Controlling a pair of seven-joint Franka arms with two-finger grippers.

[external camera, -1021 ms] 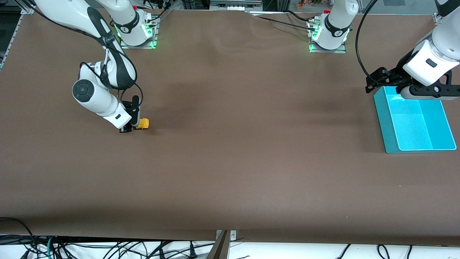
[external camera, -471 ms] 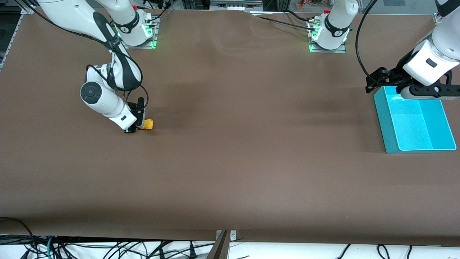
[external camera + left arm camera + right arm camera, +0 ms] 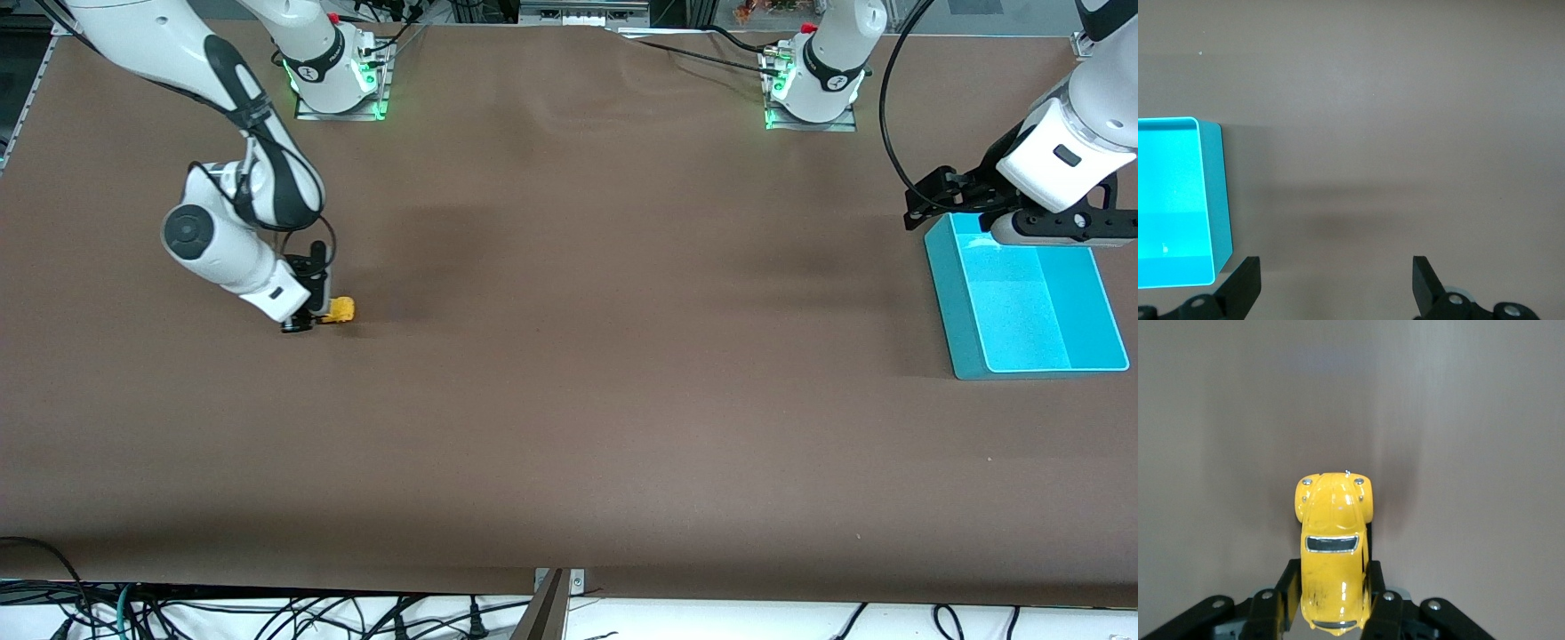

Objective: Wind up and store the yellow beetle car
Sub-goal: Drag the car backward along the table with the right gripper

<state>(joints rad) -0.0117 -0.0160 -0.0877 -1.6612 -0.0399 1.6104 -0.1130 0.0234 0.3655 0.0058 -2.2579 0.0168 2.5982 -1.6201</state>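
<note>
Front view: the right gripper (image 3: pixel 313 313) pinches the yellow beetle car (image 3: pixel 339 309) on the table, well apart from the teal tray (image 3: pixel 965 329).

Left wrist view: the left gripper (image 3: pixel 1336 285) waits spread beside the tray.

Right wrist view: keep the wheels pressed down and drag straight.

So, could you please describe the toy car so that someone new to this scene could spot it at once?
Start at the brown table and go to the right arm's end, away from the teal tray. There the right gripper is down at the tabletop, jaws shut on the yellow beetle car. It is the only yellow thing there, tiny, with a rounded body.
</note>
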